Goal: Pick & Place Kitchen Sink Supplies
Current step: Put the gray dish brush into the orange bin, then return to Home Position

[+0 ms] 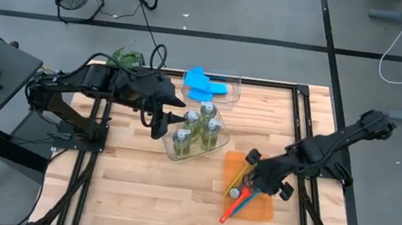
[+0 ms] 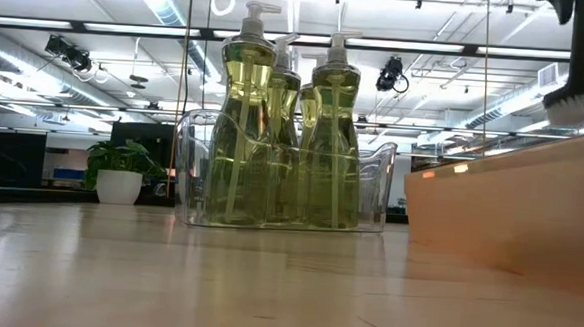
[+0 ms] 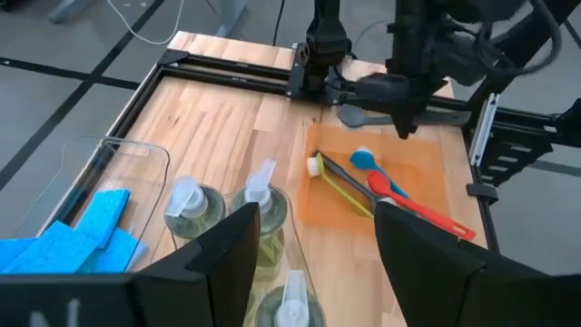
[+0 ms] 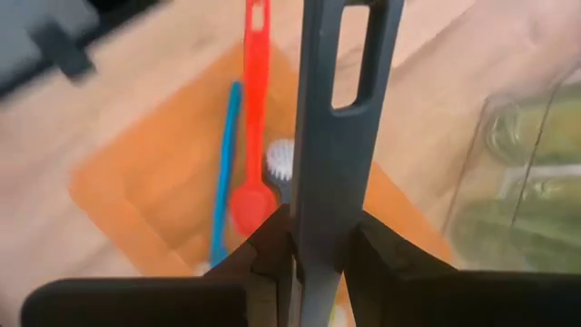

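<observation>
My right gripper [image 1: 253,173] hovers over the flat orange tray [image 1: 260,209], shut on a dark grey dish brush [image 3: 363,115]. The brush's white-bristled head [image 2: 574,102] shows above the tray wall in the low view. Red [image 1: 236,207], blue [image 4: 221,186] and yellow-green [image 3: 349,193] brushes lie flat in the tray. My left gripper [image 1: 159,123] is open above a clear bin of several pump bottles [image 1: 195,131], touching nothing. Blue sponges [image 1: 204,84] lie in a second clear bin. My right gripper pinches the grey brush's handle [image 4: 318,213] between its two fingers [image 4: 381,259], about midway along. The fingers come from above, pointing down, and lie across the handle. The brush is lifted clear and about level above the tray, its slotted hanging end [image 4: 349,54] free.
The bottle bin [image 2: 371,188] stands on the table's middle, and the sponge bin [image 1: 233,86] at the far edge. A leafy green plant [image 1: 125,59] sits at the far left corner. Bare wood [image 1: 145,190] lies toward the near left.
</observation>
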`<state>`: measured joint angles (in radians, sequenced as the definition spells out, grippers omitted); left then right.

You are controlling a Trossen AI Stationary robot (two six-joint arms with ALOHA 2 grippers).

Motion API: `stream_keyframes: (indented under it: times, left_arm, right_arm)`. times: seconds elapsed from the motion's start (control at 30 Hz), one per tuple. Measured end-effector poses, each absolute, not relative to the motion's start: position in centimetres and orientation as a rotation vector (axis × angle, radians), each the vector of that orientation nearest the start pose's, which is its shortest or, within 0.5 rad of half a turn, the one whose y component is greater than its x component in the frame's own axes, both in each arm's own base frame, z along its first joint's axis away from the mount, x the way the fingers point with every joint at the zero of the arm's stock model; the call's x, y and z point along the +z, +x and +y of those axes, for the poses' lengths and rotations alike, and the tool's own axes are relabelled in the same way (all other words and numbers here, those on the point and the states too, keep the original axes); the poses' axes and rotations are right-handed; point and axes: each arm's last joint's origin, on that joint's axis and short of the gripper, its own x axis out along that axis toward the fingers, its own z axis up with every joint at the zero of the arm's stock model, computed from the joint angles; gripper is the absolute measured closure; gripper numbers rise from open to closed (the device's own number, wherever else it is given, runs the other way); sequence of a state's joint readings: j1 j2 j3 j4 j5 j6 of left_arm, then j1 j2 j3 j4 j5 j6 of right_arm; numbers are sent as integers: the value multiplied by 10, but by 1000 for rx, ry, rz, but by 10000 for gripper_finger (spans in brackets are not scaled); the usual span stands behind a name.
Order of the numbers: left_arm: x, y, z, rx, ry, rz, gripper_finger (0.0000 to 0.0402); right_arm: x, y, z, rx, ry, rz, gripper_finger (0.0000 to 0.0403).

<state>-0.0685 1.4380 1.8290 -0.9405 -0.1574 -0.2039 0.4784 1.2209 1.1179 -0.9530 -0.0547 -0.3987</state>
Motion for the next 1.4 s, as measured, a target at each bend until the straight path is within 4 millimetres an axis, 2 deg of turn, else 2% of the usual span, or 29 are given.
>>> stream_keyframes:
  times: [0.2, 0.27, 0.43, 0.53, 0.73, 0.87, 1.0, 1.17, 1.33, 1.4]
  left_arm:
    - [463, 270, -14, 142, -133, 545, 179]
    - [463, 270, -14, 141, -130, 545, 179]
    - [462, 270, -14, 142, -128, 555, 179]
    - [461, 269, -14, 143, -127, 562, 179]
    - [458, 267, -14, 144, -120, 600, 179]
    - [452, 267, -15, 142, -101, 640, 194]
    - [444, 266, -17, 137, -81, 659, 238]
    - [438, 260, -16, 147, -85, 603, 309]
    - [412, 253, -17, 129, -122, 586, 384]
    - [400, 251, -16, 131, -143, 571, 395]
  right_arm:
    - [280, 213, 123, 736, -824, 983, 327]
    - [272, 217, 128, 744, -842, 1016, 325]
    - [256, 226, 137, 781, -733, 1089, 292]
    - [252, 228, 139, 783, -663, 1122, 249]
    - [251, 230, 139, 672, -543, 1169, 166]
    - [251, 231, 140, 622, -509, 1166, 155]
    - [253, 236, 140, 501, -468, 1127, 187]
    - [254, 238, 139, 419, -450, 1108, 268]
    - [254, 240, 136, 397, -401, 1122, 369]
    - [254, 241, 133, 403, -363, 1134, 394]
